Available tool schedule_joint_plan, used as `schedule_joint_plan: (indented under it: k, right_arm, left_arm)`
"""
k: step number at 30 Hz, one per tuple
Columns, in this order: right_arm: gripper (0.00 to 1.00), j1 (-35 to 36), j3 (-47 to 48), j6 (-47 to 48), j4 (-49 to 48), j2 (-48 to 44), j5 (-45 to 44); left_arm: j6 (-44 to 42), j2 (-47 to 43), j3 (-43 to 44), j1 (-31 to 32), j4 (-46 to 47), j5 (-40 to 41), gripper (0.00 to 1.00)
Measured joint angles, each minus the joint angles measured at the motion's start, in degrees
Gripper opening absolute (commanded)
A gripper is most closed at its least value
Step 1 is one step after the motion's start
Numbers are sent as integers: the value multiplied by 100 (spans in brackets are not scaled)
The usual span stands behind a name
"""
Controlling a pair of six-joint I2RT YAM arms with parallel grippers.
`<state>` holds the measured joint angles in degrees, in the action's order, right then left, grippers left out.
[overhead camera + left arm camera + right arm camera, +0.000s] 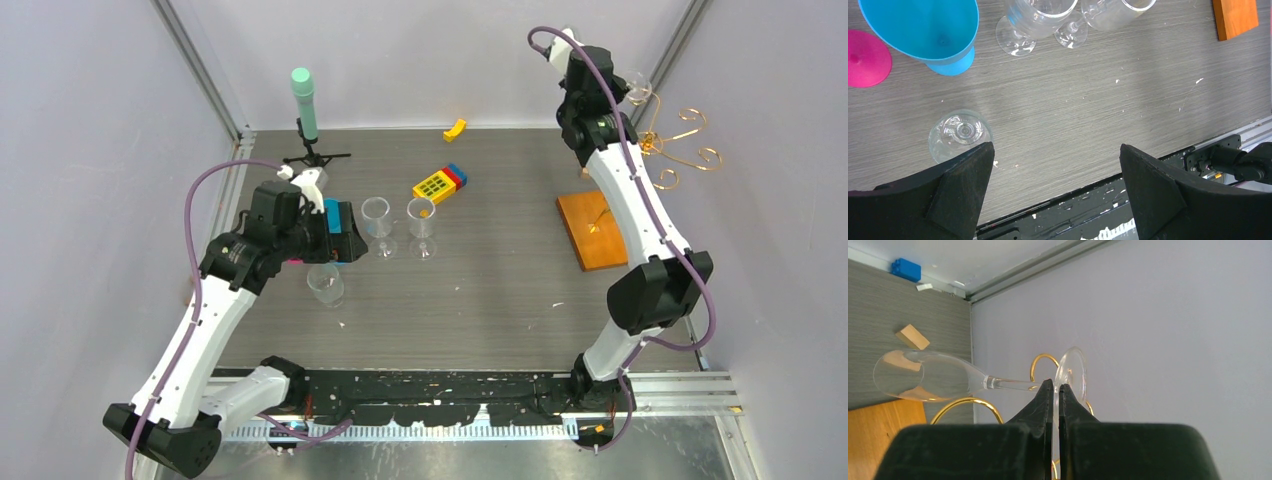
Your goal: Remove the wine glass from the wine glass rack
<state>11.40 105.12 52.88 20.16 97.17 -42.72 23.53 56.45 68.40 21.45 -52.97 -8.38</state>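
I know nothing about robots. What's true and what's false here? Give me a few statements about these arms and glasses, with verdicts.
1. The right gripper is shut on the foot of a clear wine glass. True.
2. The left gripper grips the blue plastic cup. False: it is open and empty; the cup sits free.
3. Two more clear stemmed glasses stand upright on the grey table. True.
4. The gold wire rack has a green flat wooden base. False: it is orange-brown.

Left arm [215, 300] bent, left tool [1055, 147] spread wide, right arm [630, 190] raised, right tool [1053, 385] pinching wine glass [928, 376]
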Motion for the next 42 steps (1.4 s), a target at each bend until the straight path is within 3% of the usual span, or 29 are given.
schedule_joint_plan:
  k: [7, 20, 27, 34, 42]
  right_arm:
    - [0, 260, 173, -146, -323, 195, 122]
    - [0, 1366, 83, -597, -111, 118, 756]
    - [0, 1801, -439, -1132, 1027, -1335, 1360]
    - [0, 2343, -682, -1950, 1991, -3053, 1902]
    - [0, 2789, -1453, -2844, 2660, -3659, 2817]
  left_arm:
    - [2, 0, 0, 0, 0, 2, 100]
    - [7, -70, 7, 0, 0, -66, 100]
    - [72, -120, 46, 0, 267, -863, 100]
    - [485, -142, 31, 0, 1213, -2061, 100]
    - [1331, 175, -164, 37, 2900, -3150, 100]
